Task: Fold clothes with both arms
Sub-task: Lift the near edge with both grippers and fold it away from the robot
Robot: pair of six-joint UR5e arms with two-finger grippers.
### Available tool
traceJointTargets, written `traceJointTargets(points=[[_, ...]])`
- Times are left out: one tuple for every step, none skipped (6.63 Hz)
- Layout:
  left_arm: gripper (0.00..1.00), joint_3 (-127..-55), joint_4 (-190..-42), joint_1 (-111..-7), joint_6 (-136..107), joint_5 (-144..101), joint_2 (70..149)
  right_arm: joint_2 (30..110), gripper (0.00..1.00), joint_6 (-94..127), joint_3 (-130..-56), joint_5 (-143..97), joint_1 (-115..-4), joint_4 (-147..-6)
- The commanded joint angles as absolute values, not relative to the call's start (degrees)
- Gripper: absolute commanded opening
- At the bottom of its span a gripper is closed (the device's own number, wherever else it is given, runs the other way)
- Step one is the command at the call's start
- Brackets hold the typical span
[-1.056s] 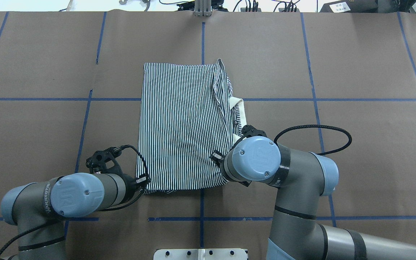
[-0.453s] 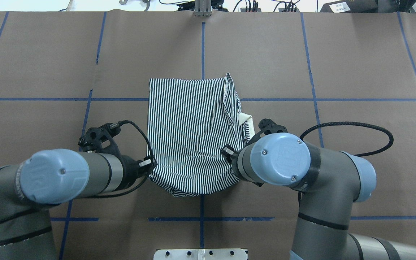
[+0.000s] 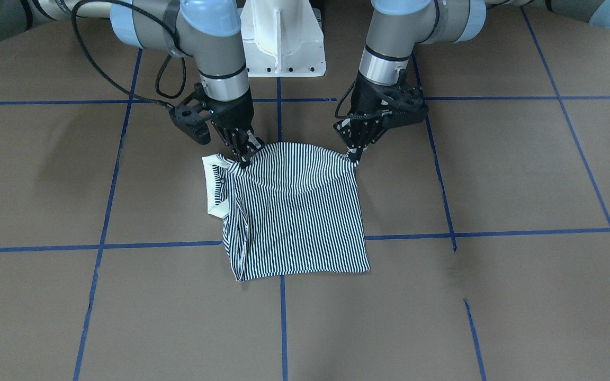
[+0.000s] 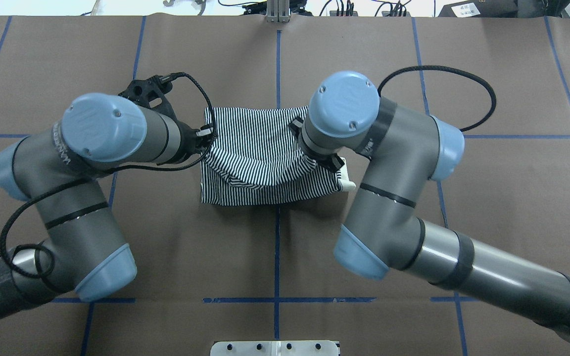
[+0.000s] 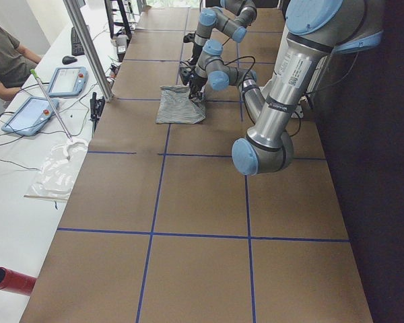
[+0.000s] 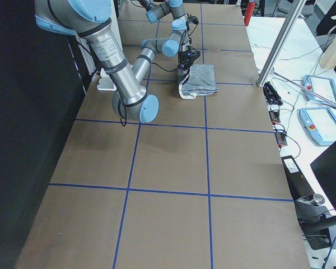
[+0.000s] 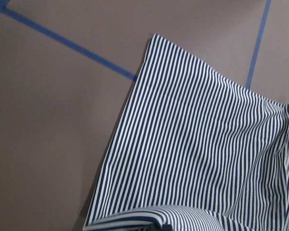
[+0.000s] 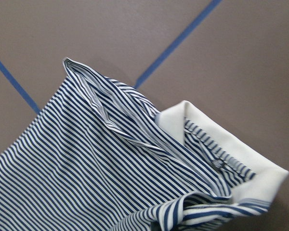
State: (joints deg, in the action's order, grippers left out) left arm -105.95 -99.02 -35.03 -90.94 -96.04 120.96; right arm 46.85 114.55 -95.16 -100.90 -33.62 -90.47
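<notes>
The striped polo shirt [image 3: 299,211] lies folded in the middle of the brown table [image 4: 488,222], its cream collar [image 3: 213,185] sticking out on my right arm's side. The edge nearest the robot is raised off the table and sags between the grippers. My left gripper [image 3: 356,157] is shut on one corner of that raised edge, my right gripper [image 3: 242,157] on the other, beside the collar. From overhead, the left gripper [image 4: 208,142] shows at the shirt [image 4: 265,168], while the right one is hidden under its wrist. Both wrist views look down on stripes [image 7: 197,144], with the collar [image 8: 221,139] clear in the right one.
The white pedestal base [image 3: 283,47] stands behind the arms. Blue tape lines [image 4: 277,59] grid the table. Along the far side runs a bench with tablets [image 5: 67,81], cables and a seated person [image 5: 3,57], plus an aluminium post [image 6: 280,45].
Both grippers have lifted the shirt's near edge and carried it away from the robot, over the rest of the shirt. The visible shirt is shorter and the arms reach further out.
</notes>
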Motion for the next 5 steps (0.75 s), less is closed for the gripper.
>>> traceJointTargets(points=[[0.00,-91.92,-109.18,-37.88,-88.59,-95.81,124.18,41.41,0.00,111.91,-77.07,-107.54,-39.52,-78.02],[0.00,-82.71,-112.64,-39.01,-85.46,-95.63,128.37,38.00,0.10,108.84,-68.38,-107.75,-40.33,-73.87],[0.20,-72.26,-115.55,-41.11,-79.34,-95.36,133.11,34.23,0.99,104.37,-59.24,-108.36,-42.08,-69.13],[0.51,-64.94,-120.36,-43.66,-73.71,-91.27,136.03,31.75,1.00,99.98,-52.89,-109.24,-44.10,-64.12],[0.61,-65.04,-124.85,-47.60,-69.82,-91.84,135.97,31.12,1.00,96.97,-52.39,-115.16,-48.04,-64.16]])
